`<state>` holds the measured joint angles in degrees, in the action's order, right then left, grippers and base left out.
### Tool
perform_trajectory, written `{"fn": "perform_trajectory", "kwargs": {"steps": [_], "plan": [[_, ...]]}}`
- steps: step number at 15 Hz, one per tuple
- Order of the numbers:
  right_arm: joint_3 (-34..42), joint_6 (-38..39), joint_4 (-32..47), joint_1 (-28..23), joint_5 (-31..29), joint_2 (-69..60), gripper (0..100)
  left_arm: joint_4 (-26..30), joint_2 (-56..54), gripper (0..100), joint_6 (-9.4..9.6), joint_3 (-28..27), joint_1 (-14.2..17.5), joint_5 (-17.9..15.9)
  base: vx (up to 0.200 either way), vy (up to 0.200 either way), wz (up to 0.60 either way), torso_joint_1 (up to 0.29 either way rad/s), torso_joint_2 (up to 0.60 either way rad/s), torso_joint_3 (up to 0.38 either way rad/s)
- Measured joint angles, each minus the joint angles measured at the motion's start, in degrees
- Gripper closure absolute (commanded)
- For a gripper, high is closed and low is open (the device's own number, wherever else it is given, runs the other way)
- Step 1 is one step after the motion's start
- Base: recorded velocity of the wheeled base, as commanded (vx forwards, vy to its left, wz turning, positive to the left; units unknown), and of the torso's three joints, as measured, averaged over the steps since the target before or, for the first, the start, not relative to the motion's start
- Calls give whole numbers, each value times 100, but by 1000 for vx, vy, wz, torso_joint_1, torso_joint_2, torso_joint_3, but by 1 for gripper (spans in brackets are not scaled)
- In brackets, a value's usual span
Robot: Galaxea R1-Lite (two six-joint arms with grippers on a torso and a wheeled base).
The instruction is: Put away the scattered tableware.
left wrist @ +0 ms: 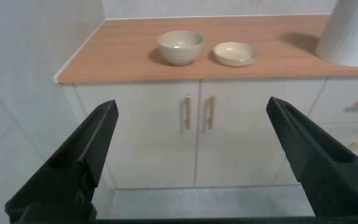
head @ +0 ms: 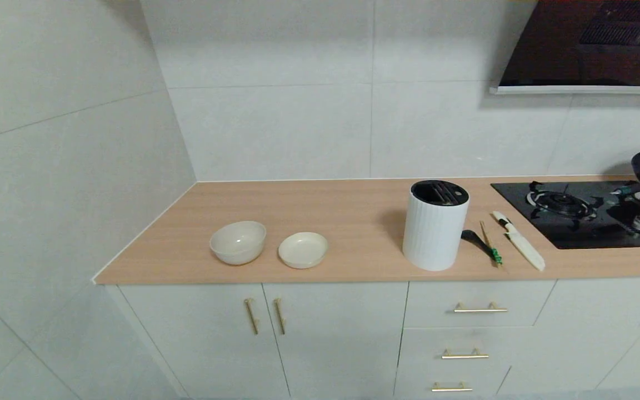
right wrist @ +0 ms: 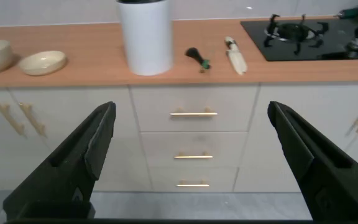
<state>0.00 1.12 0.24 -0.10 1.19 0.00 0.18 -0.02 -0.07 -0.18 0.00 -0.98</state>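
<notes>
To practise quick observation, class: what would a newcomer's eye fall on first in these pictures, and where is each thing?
The tall white ribbed holder stands out on the wooden counter, with a black spoon, chopsticks and a pale knife lying loose between it and the black hob. Farther to the robot's left sit a cream bowl and a shallow dish, side by side and apart.
</notes>
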Motion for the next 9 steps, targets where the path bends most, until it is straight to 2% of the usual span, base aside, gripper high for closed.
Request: {"fn": "perform_trajectory", "kwargs": {"steps": [9], "plan": [[0, 0, 0, 0, 4, 0, 0, -2, 2, 0, 0, 0, 0, 0, 0, 200, 0, 2, 2, 3]]}}
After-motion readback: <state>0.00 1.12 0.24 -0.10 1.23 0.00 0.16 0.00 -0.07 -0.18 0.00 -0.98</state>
